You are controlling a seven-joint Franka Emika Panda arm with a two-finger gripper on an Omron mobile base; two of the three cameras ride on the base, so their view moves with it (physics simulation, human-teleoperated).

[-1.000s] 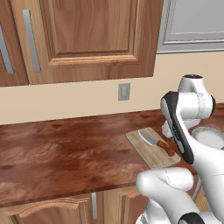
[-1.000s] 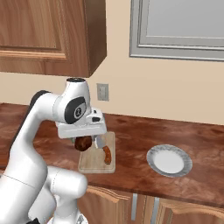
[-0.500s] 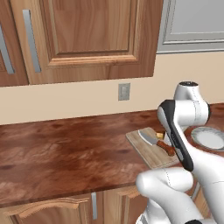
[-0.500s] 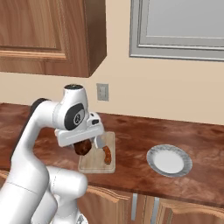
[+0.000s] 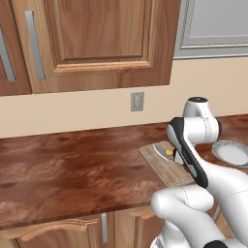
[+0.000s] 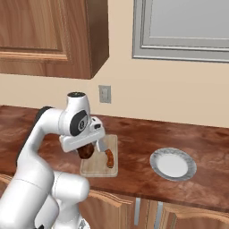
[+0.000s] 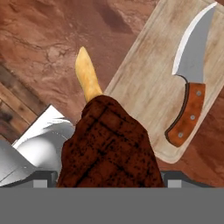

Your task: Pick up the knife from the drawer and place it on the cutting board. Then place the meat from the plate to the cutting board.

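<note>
Gripper (image 6: 86,151) bent low beside cutting board (image 6: 96,165), clamped on one meat (image 7: 107,144); one knife (image 7: 190,78) on board; one plate (image 6: 173,163) near.

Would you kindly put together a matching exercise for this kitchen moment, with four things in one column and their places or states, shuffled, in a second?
Things:
1. knife
2. meat
3. plate
4. cutting board

States:
A. bare, on the counter beside the board
B. lying flat on the board
C. held in the gripper, above the board's edge
D. resting on the reddish-brown counter, carrying the blade

Pairs: 1-B, 2-C, 3-A, 4-D
</note>
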